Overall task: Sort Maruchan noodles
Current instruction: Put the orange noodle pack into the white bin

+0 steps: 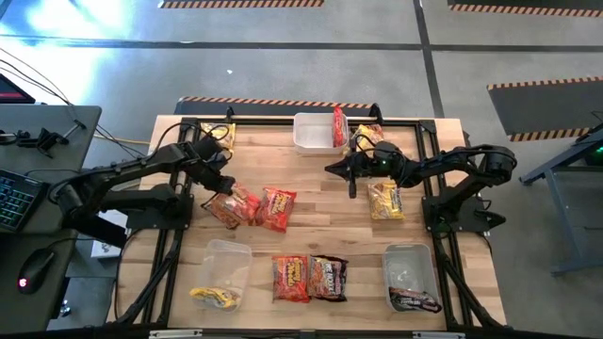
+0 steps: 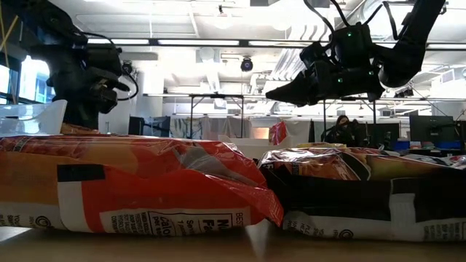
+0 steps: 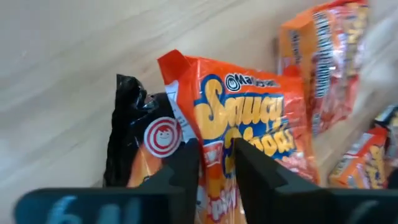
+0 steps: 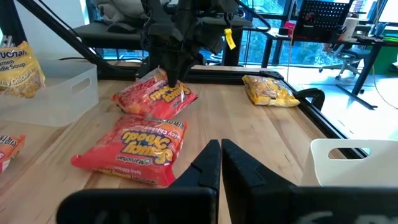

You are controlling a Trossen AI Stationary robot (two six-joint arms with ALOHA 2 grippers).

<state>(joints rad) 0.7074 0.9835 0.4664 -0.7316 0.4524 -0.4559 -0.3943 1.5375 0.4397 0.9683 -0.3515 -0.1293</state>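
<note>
Maruchan noodles lie scattered over the wooden table. My left gripper (image 1: 223,191) comes down on a red-orange packet (image 1: 236,206) left of centre and is closing on it. A second red-orange packet (image 1: 277,209) lies beside the first. Two more packets (image 1: 309,279) lie flat near the front edge. One yellow packet (image 1: 384,200) rests below my right arm, and another (image 1: 219,132) sits at the far left. My right gripper (image 1: 332,169) hovers shut above the table's middle, level, pointing toward the left arm, with nothing in it. My left gripper has a strip of the red-orange packet's printed wrapper (image 3: 215,163) between its two fingers (image 3: 186,165), toward the packet's left end. The fingers slant down from above (image 4: 172,79). The packet rests partly on a dark packet.
A white tub (image 1: 309,141) at the far middle holds a red packet (image 1: 338,126); a yellow packet (image 1: 363,137) lies beside it. A clear tub (image 1: 226,256) at the near left holds a yellow packet. A clear tub (image 1: 407,264) at the near right holds a dark packet.
</note>
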